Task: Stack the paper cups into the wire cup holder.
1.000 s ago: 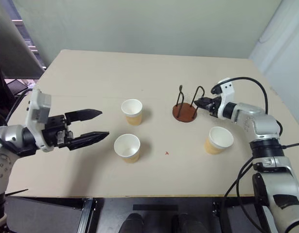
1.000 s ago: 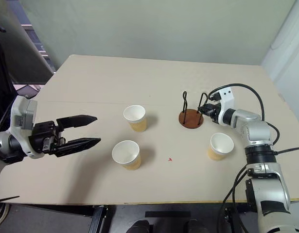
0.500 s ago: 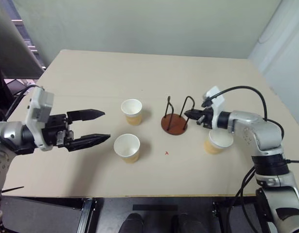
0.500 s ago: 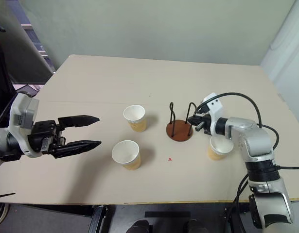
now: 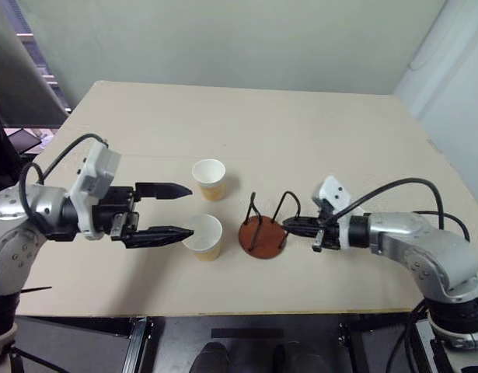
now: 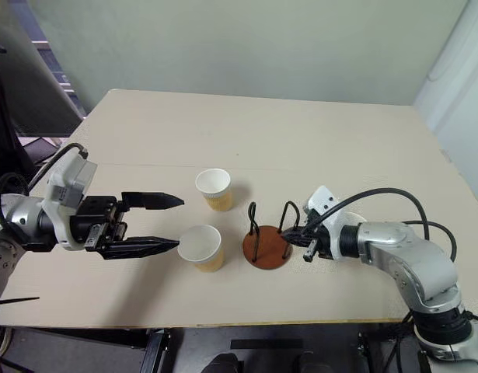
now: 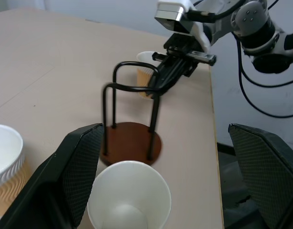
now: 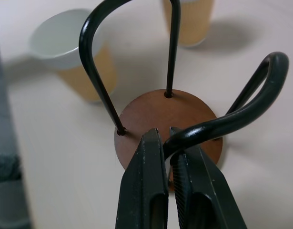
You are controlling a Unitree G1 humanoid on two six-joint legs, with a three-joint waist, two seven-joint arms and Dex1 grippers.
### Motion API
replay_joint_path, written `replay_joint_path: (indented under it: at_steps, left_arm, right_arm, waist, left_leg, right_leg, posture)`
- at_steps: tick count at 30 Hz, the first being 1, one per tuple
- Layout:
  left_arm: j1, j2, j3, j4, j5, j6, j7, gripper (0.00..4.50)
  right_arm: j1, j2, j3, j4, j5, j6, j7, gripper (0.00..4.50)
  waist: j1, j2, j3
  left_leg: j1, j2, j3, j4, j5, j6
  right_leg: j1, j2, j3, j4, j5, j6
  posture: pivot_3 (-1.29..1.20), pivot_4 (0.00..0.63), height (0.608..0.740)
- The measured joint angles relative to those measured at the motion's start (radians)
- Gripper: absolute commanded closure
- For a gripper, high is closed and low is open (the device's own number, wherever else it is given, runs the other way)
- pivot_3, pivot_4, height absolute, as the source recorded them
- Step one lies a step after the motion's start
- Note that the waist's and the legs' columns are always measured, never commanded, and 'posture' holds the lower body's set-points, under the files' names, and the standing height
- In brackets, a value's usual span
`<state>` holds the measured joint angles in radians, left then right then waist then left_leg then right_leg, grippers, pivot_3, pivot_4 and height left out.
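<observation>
From the head camera I see the beige bench [image 5: 301, 124] running wide across the frame, its near edge along the lower part and its far edge against a pale wall in the upper part. The wire cup holder [image 5: 263, 233] stands just below centre, close to the near edge. My right claw [image 5: 288, 226] comes in from the lower right with its fingers pinched together on the holder's right-hand wire loop. My left claw [image 5: 172, 210] reaches in from the left, its two fingers spread wide apart and gripping nothing; the lower finger's tip overlaps the rim of the near paper cup [image 5: 203, 236], which stands just left of the holder. A second paper cup [image 5: 209, 179] stands a little above it, toward the centre. The upper half of the bench is bare, with plenty of room; the lower strip around the holder is tight.

In the left wrist view, the left claw's spread fingers [image 7: 75, 162] frame the near cup at bottom centre, the holder's brown disc behind it. A third paper cup [image 7: 145, 71] shows beyond the loops, near the bench's right edge.

In the right wrist view, the right claw's fingers [image 8: 146, 191] are clamped on the black loop over the disc, with two cups in the upper part.
</observation>
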<state>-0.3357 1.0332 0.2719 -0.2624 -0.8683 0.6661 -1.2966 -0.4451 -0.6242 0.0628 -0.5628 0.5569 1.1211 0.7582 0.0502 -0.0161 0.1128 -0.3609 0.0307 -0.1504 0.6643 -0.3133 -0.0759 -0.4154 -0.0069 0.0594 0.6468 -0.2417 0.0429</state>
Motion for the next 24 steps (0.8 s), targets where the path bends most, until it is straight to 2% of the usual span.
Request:
replay_joint_path:
  at_steps: [17,20,24]
  left_arm:
    - [-0.017,0.001,-0.049,-0.002,0.005,0.008,-0.028,0.0]
    - [-0.017,0.001,-0.049,-0.004,0.005,0.008,-0.028,0.0]
    - [-0.015,0.001,-0.048,-0.013,0.005,0.008,-0.027,0.0]
  right_arm:
    - [0.016,-0.102,0.1,-0.039,-0.018,-0.127,0.01,4.42]
    - [0.001,-0.109,0.122,-0.026,-0.032,-0.137,0.014,3.73]
    - [-0.01,-0.112,0.134,-0.007,-0.03,-0.133,0.027,2.36]
  waist:
    - [-0.002,0.0,0.0]
    - [-0.003,0.0,0.0]
    - [-0.003,0.0,0.0]
  left_leg:
    - [0.002,0.002,-0.001,-0.001,0.0,0.0]
    - [0.003,0.002,-0.001,-0.001,0.0,0.0]
    - [0.003,0.002,-0.001,-0.001,0.0,0.001]
  right_leg:
    - [0.001,0.0,0.0,0.0,0.0,0.0]
    - [0.002,0.0,0.001,0.0,0.0,0.0]
    - [0.002,0.0,0.001,0.0,0.0,0.0]
  posture:
    - [0.0,0.15,0.74]
    - [0.0,0.15,0.74]
    - [0.0,0.15,0.74]
